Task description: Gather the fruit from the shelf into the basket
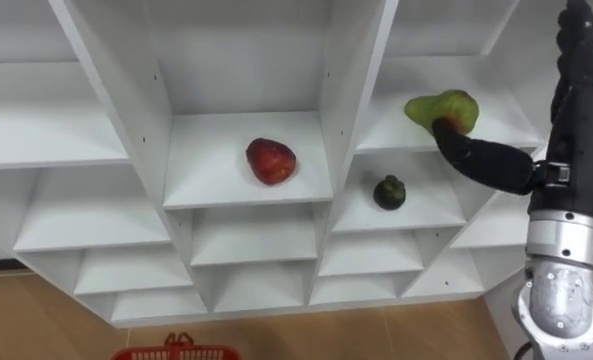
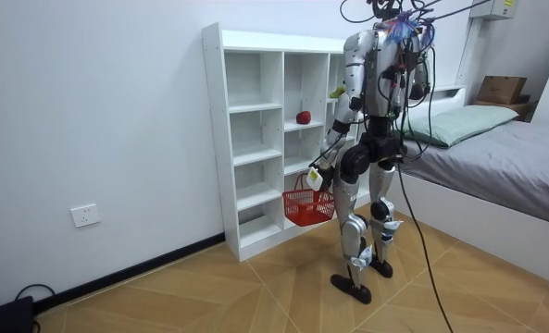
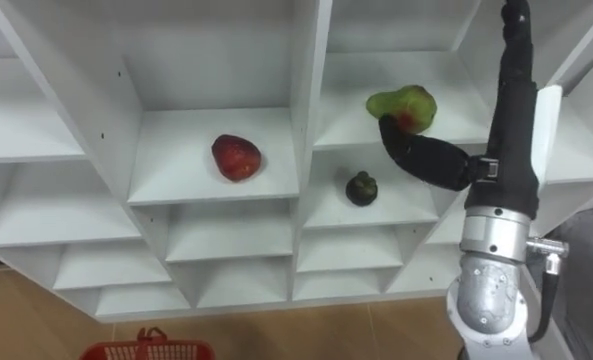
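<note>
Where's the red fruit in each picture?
Left eye view: the red fruit sits on a middle-column shelf, near the centre.
Right eye view: the red fruit, same shelf, left of centre.
Room view: a small red spot in the closet, above the red basket.
Shared landmark: the red basket, at both eye views' bottom edge.

Matt white closet, glossy red fruit, plastic basket

A bed with a grey cover takes up the right of the frame, a pale green pillow on it and a cardboard box behind. Lower left, a white wall socket sits above the wooden floor.
</note>
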